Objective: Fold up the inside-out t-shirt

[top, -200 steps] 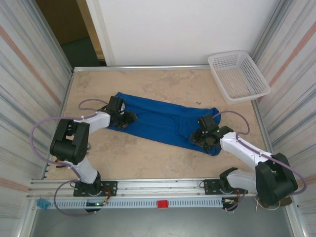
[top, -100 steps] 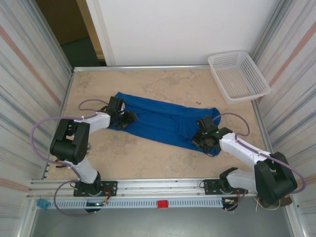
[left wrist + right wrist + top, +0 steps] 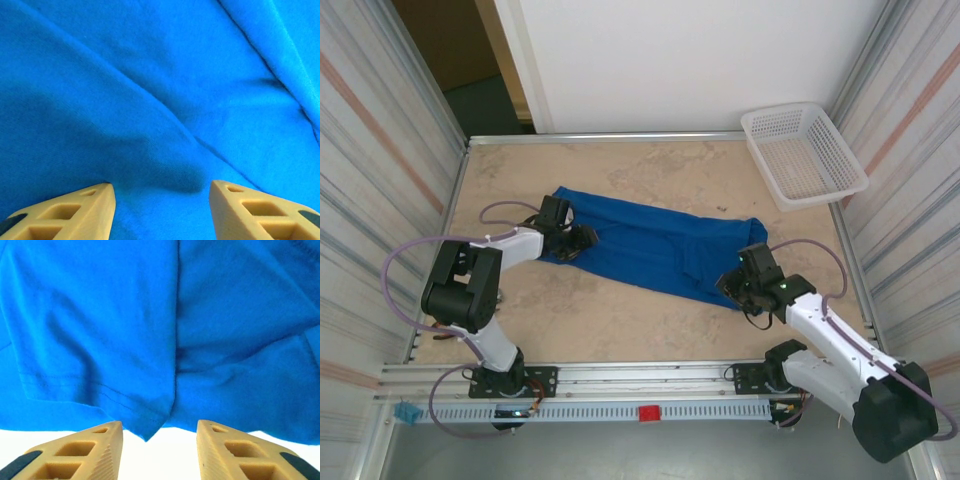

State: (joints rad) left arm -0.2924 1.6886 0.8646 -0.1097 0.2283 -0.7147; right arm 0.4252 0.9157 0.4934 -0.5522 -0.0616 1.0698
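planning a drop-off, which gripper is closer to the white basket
Right. The right gripper is at the t-shirt's right end, nearer the basket; the left gripper is over its left end, across the table.

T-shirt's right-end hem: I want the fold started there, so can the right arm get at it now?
Probably yes. The right gripper has its fingers open just short of the hem of the t-shirt, with nothing between.

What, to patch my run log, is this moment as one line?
t-shirt: long strip on table | left gripper: open over its left end | right gripper: open at its right hem edge
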